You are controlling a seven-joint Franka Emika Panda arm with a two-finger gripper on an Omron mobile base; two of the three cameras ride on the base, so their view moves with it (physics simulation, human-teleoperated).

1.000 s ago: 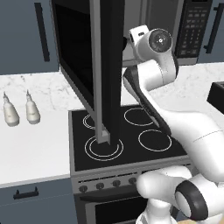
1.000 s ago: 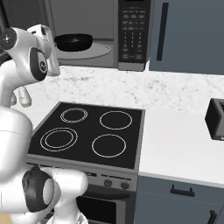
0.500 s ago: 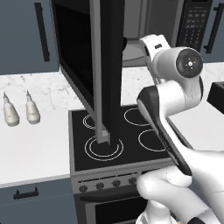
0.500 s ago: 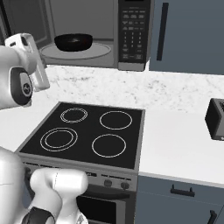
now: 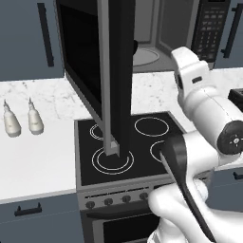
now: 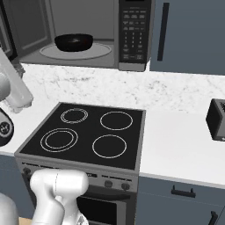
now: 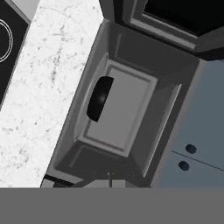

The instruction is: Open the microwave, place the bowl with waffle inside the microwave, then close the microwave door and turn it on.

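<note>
The bowl with waffle (image 6: pixel 74 42) sits on the turntable inside the microwave (image 6: pixel 88 35); waffle itself not discernible. Microwave door (image 5: pixel 114 71) stands swung open over the stove (image 6: pixel 85 136), hiding part of the cavity in the left base view. Gripper fingers pressed together, empty. Toaster (image 6: pixel 216 119) cut off on the counter (image 6: pixel 176 145).

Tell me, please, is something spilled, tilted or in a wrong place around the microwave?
Nothing stands out. The bowl sits upright on the turntable inside the microwave, and the microwave door stands wide open over the stove. No spill shows on the counter.
</note>
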